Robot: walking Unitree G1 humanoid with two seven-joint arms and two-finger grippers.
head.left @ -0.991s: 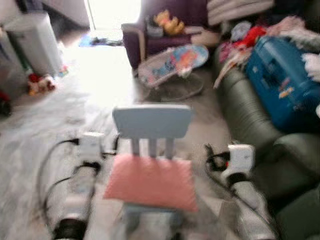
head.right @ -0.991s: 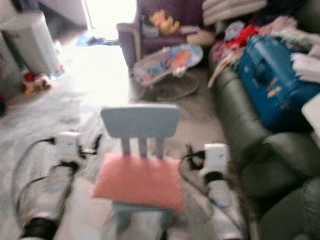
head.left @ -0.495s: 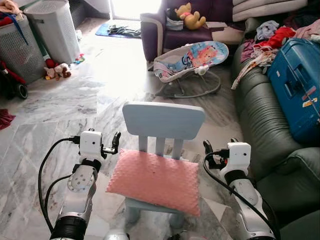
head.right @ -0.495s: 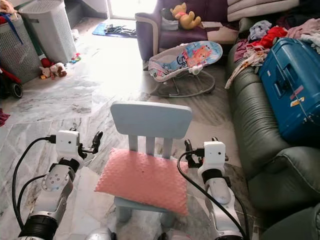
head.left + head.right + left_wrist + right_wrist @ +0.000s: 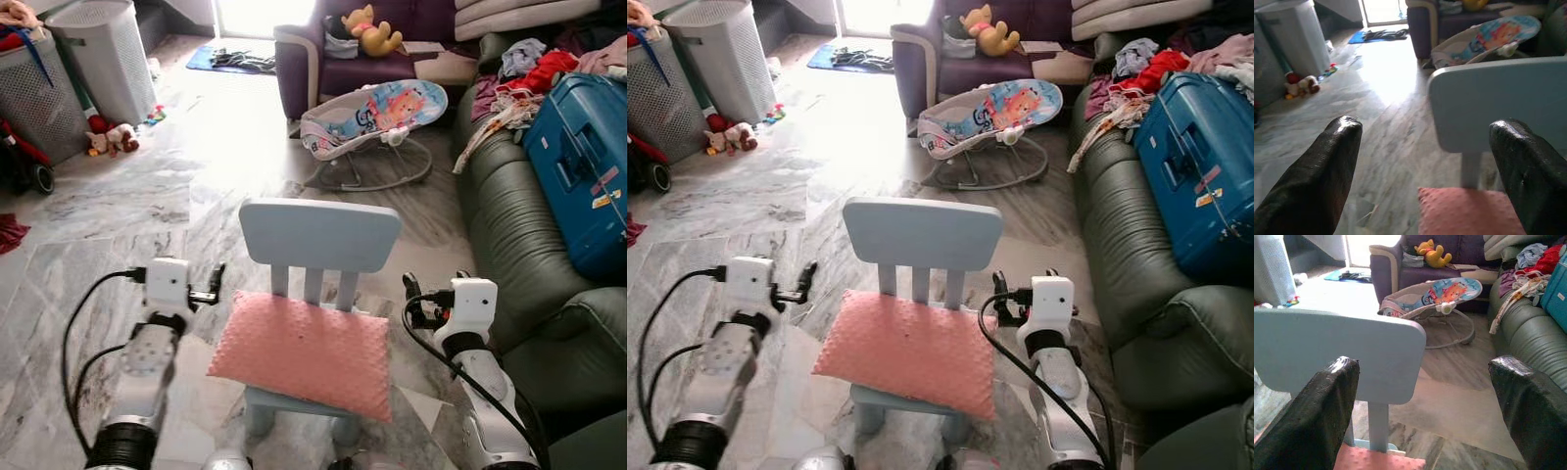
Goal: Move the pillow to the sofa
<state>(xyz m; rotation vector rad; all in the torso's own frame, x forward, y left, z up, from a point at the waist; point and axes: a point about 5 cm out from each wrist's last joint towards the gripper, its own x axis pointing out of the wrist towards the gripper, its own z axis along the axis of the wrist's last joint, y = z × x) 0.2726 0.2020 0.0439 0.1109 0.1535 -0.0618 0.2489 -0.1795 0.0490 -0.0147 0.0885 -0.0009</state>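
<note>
Nearest me, the pillow (image 5: 304,351) lies across the chair (image 5: 320,236) seat, overhanging its front edge. I have the left gripper (image 5: 217,284) and right gripper (image 5: 409,297) flanking it, fingers spread, nothing held. I'm at the approach; next both must close in on its ends. Beyond on the right waits the sofa (image 5: 509,220).

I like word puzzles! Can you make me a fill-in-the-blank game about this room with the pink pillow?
1. The pillow lies on a small ____ chair.
2. Both the left gripper and the right gripper are ____, one on each side of the chair.
3. On the green sofa lies a big blue ____.
4. The yellow ____ sits on the purple armchair.

Missing words: blue; open; suitcase; teddy
</note>
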